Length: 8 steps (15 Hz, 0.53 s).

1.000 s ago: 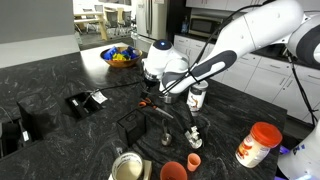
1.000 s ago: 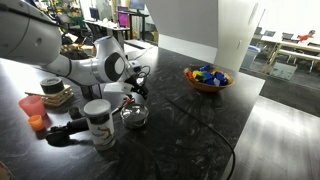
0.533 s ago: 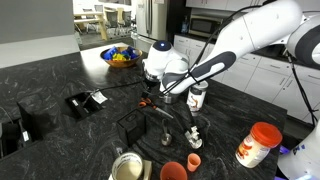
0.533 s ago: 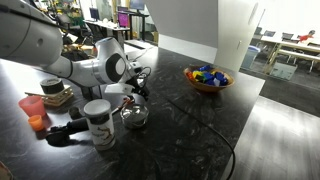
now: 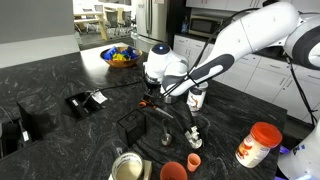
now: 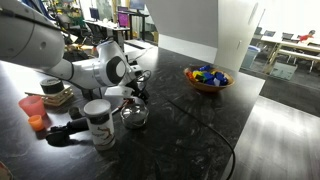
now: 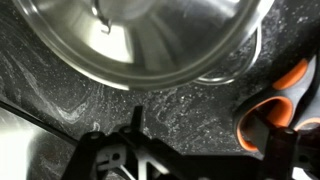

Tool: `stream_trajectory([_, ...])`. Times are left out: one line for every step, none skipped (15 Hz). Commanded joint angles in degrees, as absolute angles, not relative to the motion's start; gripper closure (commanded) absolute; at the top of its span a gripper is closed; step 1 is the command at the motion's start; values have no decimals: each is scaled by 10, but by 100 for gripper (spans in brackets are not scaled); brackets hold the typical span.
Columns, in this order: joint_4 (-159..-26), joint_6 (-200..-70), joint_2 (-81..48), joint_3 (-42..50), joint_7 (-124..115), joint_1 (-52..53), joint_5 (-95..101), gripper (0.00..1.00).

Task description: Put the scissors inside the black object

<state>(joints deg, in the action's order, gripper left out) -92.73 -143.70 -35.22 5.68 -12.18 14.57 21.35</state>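
On the counter (image 5: 60,90), the claw (image 5: 150,98) hangs low by the scissors. The scissors (image 7: 287,88) are at the claw, orange handle beside 1 finger; it does not grip them yet. This looks like the reaching step. Next it should close on them and lift. No label is readable.
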Motion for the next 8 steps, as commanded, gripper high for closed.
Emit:
stream_trajectory([-916, -1429, -357, 62, -136, 152, 220, 28])
stream_trajectory([-915, -1429, -357, 61, -137, 152, 218, 36])
stream_trajectory([-914, -1428, -357, 58, -136, 151, 215, 42])
stream_trajectory([-915, -1427, -357, 56, -136, 150, 212, 50])
stream_trajectory([-916, -1426, -356, 55, -136, 151, 211, 56])
stream_trajectory([-918, -1427, -355, 54, -136, 150, 209, 64])
stream_trajectory([-919, -1427, -355, 52, -136, 150, 207, 70])
stream_trajectory([-921, -1429, -354, 50, -136, 149, 204, 78])
